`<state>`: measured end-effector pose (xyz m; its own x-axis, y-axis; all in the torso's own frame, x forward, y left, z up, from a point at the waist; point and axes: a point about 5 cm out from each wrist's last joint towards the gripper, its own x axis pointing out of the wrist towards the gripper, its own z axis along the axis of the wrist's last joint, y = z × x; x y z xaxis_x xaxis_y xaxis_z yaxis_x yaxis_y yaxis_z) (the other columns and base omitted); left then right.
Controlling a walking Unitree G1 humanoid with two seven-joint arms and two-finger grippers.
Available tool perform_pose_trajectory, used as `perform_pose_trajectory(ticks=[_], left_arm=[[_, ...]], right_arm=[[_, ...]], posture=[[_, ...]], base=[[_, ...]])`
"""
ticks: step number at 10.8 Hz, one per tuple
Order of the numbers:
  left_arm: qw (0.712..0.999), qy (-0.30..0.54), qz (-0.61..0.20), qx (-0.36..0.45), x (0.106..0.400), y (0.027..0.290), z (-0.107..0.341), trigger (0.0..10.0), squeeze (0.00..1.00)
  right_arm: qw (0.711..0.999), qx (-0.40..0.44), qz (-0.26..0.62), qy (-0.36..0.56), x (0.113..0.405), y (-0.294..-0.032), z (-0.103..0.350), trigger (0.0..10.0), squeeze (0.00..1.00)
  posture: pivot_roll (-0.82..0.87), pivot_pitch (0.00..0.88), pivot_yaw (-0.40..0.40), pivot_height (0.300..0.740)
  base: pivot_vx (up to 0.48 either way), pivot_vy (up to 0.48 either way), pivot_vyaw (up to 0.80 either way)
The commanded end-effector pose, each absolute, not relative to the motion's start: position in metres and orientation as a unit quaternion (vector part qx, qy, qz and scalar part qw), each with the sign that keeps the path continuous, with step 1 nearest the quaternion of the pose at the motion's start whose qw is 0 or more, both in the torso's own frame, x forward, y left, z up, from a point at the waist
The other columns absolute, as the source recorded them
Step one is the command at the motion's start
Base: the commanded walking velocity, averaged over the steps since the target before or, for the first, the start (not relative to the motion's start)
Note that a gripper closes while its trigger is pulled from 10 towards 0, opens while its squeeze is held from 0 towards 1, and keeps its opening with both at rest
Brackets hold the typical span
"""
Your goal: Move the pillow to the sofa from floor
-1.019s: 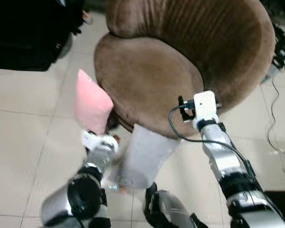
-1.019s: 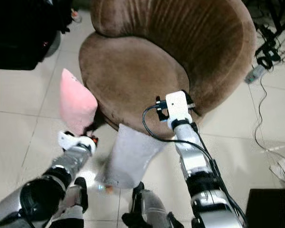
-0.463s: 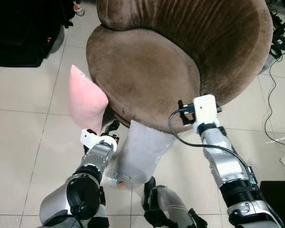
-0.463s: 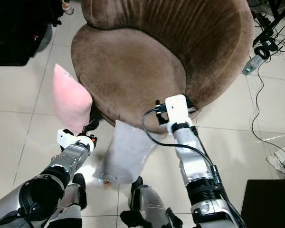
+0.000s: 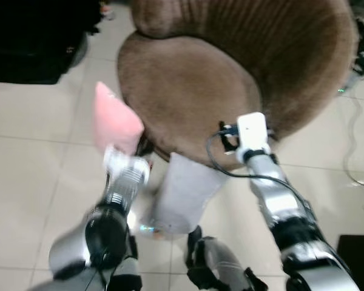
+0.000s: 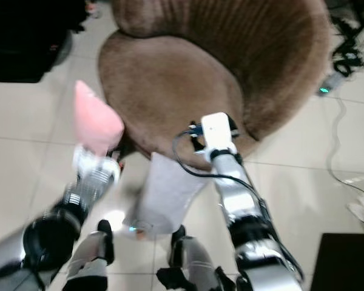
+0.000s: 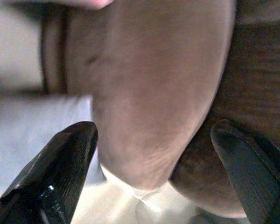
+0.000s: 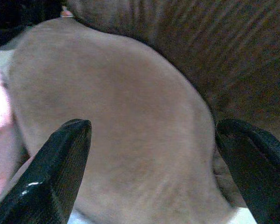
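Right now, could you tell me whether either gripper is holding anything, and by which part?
Nothing is held. The left gripper and right gripper are open, with only the brown sofa between the fingers. The pink pillow leans untouched.

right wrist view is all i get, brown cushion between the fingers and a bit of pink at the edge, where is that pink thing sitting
observer: The pink pillow stands on end against the left side of the sofa seat, just beyond the left gripper.
operator: is left holding it
observer: No. Its fingers are spread apart, with the seat's edge between them.
operator: anything else down there
observer: A grey pillow leans against the seat front between the two arms, its lower end on the tiles.
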<state>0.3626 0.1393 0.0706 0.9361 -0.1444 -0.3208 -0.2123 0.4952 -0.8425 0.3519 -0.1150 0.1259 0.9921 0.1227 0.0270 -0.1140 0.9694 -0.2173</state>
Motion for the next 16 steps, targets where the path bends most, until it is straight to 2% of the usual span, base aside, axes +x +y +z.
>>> perform_pose_trajectory(ticks=[1,3,4,6,9,16], left_arm=[[0.891,0.188,-0.034,-0.411,0.364,0.127,0.075,10.0,0.00],[0.923,0.131,-0.061,-0.358,0.381,0.137,0.106,10.0,0.00],[0.956,0.082,-0.055,-0.276,0.392,0.151,0.131,10.0,0.00],[0.987,0.016,-0.066,-0.144,0.399,0.158,0.158,10.0,0.00],[0.993,-0.032,-0.109,0.006,0.400,0.148,0.174,10.0,0.00],[0.988,-0.043,-0.136,0.064,0.399,0.144,0.177,10.0,0.00]], right_arm=[[0.994,-0.096,0.052,-0.012,0.353,-0.115,0.121,10.0,0.00],[0.994,-0.090,0.053,-0.014,0.362,-0.108,0.126,10.0,0.00],[0.995,-0.083,0.052,-0.017,0.367,-0.104,0.130,10.0,0.00],[0.995,-0.078,0.054,-0.019,0.371,-0.098,0.133,10.0,0.00],[0.995,-0.076,0.056,-0.025,0.374,-0.094,0.134,10.0,0.00],[0.996,-0.072,0.053,-0.025,0.372,-0.092,0.128,10.0,0.00]], posture=[[0.15,0.330,-0.117,0.740],[0.20,0.305,-0.104,0.740],[0.21,0.295,-0.098,0.740],[0.23,0.289,-0.104,0.740],[0.25,0.287,-0.100,0.740],[0.24,0.280,-0.078,0.740]], base=[[0.000,0.000,0.00],[0.000,0.000,0.00],[0.000,0.000,0.00],[0.000,0.000,0.00],[0.000,0.000,0.00],[0.000,0.000,0.00]])
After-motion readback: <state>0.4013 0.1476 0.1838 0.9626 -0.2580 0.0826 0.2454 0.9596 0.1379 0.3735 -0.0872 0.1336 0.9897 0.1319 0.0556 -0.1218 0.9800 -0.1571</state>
